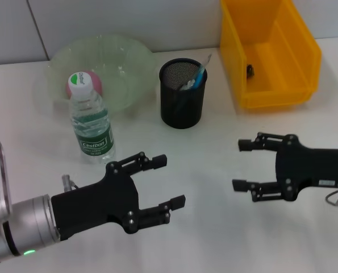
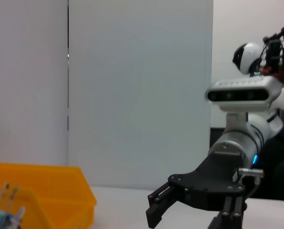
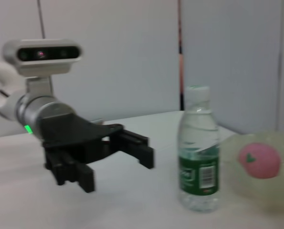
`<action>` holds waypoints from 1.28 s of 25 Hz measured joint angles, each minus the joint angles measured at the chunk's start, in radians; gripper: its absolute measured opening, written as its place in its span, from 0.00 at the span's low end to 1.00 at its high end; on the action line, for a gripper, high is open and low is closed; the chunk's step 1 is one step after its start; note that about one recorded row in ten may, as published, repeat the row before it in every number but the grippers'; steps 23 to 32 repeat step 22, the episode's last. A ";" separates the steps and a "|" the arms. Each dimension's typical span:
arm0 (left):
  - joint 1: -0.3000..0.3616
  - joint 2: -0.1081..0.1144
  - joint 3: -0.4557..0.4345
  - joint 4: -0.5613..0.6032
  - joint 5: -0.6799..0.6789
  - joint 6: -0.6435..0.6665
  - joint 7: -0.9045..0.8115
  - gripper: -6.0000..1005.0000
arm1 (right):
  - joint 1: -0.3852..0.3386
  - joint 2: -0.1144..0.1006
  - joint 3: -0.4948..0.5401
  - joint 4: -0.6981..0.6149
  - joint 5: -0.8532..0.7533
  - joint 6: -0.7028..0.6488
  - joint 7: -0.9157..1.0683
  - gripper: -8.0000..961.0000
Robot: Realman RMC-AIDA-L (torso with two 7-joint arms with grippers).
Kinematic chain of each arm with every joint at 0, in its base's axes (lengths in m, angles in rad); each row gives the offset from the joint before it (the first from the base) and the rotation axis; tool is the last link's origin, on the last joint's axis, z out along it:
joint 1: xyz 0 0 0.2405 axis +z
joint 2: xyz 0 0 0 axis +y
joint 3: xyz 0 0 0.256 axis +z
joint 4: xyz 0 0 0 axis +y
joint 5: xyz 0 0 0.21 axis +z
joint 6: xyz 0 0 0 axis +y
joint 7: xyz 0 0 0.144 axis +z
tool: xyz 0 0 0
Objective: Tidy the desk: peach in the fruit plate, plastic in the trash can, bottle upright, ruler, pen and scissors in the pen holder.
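Note:
A pink peach [image 1: 84,83] [image 3: 258,160] lies in the clear green fruit plate [image 1: 129,62] at the back left. Just in front of the plate the water bottle [image 1: 92,122] [image 3: 198,160] stands upright. The black mesh pen holder [image 1: 183,94] holds a blue pen [image 1: 199,75] and pale items; I cannot tell ruler from scissors. The yellow trash can [image 1: 282,85] [image 2: 46,191] has a small dark thing [image 1: 249,70] inside; no plastic shows. My left gripper [image 1: 170,181] [image 3: 118,164] and right gripper [image 1: 241,165] [image 2: 153,210] hover open and hold nothing.
The white desk [image 1: 214,239] runs back to a pale wall. Plate, holder and trash can line its far side. The two grippers face each other over its near half, roughly a hand's width apart.

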 joint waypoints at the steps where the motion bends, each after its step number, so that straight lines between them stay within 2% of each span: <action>1: -0.002 0.000 0.000 -0.005 0.008 -0.002 0.000 0.78 | -0.004 0.007 -0.003 0.002 -0.002 -0.011 -0.017 0.86; 6: -0.004 0.000 0.000 -0.012 0.020 -0.006 0.000 0.78 | -0.010 0.013 -0.012 0.005 -0.005 -0.029 -0.032 0.86; 32: 0.013 0.001 -0.010 -0.014 0.025 -0.006 0.001 0.77 | -0.015 0.013 -0.015 0.004 -0.005 -0.035 -0.027 0.86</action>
